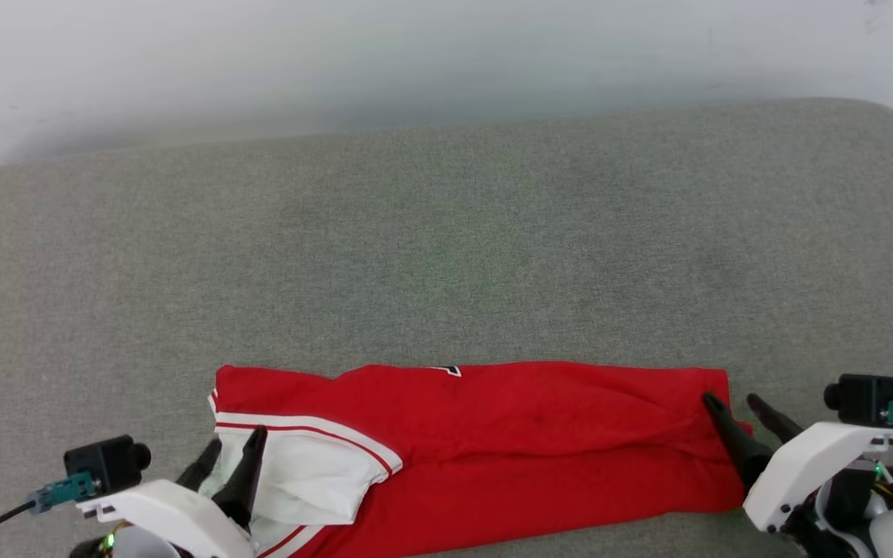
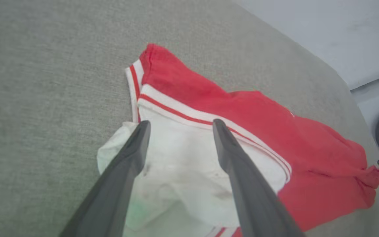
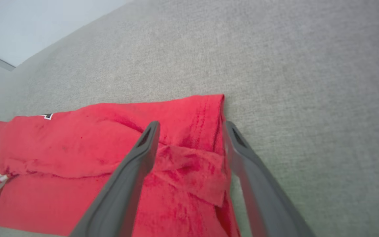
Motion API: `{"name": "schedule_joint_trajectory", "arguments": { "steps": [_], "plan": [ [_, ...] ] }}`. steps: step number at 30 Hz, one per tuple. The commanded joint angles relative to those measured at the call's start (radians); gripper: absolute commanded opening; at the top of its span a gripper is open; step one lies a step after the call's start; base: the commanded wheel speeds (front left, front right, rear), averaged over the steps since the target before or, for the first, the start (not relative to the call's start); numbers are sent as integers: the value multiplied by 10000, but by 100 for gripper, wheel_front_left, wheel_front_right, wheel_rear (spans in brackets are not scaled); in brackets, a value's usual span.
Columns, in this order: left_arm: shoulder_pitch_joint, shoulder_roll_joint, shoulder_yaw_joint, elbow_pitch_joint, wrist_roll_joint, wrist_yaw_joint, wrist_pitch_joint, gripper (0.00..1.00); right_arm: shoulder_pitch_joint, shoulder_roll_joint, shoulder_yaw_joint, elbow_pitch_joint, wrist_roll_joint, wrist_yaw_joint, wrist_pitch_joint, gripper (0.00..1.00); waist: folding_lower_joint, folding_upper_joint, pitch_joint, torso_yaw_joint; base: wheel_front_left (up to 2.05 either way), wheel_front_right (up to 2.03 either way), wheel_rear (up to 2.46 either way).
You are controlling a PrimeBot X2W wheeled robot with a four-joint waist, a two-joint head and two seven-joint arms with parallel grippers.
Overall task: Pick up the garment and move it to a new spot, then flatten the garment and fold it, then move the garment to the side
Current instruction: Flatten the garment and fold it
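your left tool [image 1: 236, 438] is holding its two fingers apart and gripping nothing; they are pointing over the white sleeve [image 2: 183, 158] at the left end of the garment [image 1: 539, 442]. your right tool [image 1: 729, 399] is also standing spread and empty, straddling the garment's right edge: in the right wrist view you are seeing one finger over the red cloth and the other over the bare grey fabric surface [image 1: 446, 248] just beside the hem. the garment is lying as a long folded red band across the near part of that surface, between your two tools, with striped trim showing beside the sleeve. a pale wall [image 1: 415, 54] is rising behind the far edge.
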Motion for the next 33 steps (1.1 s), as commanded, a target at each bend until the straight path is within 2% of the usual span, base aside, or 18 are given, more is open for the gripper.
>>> {"name": "schedule_joint_trajectory", "arguments": {
  "steps": [1, 5, 8, 13, 17, 20, 26, 33],
  "plan": [
    [-199, 11, 27, -200, 304, 31, -312, 100, 138, -116, -133, -255, -46, -1, -45, 100, 1, 0, -120, -19, 0, 0, 0],
    [-372, 55, 72, -808, 990, 348, -995, 100, 124, -337, -540, -790, -169, 0, 395, 100, 1, 0, -396, -48, 0, 0, 0],
    [-452, 134, 113, -1254, 1661, 778, -1523, 100, 85, -584, -944, -1096, -262, 0, 1069, 100, 1, 0, -522, -14, 0, 0, 0],
    [-527, 132, 223, -1912, 2676, 1449, -2410, 100, 49, -961, -1442, -1514, -533, 0, 2680, 100, 1, 0, -506, 223, 0, 0, 0],
    [-534, 121, 213, -2347, 3312, 1834, -2701, 100, 116, -883, -1685, -1878, -695, 0, 3796, 100, 1, 0, -264, 522, 0, 0, 0],
    [-529, 64, 162, -2612, 3602, 2006, -2802, 100, 140, -701, -1798, -1987, -853, 0, 4327, 100, 1, 0, 1, 764, 0, 0, 0],
    [-598, -22, 101, -2833, 3786, 2072, -2858, 100, 102, -248, -1860, -1699, -949, 0, 4902, 100, 1, 0, 457, 1087, 0, 0, 0],
    [-784, -68, 20, -2733, 3849, 1979, -2902, 100, 78, 292, -1448, -442, -688, 0, 5497, 100, 1, 0, 817, 1298, 0, 0, 0]
  ]
}}
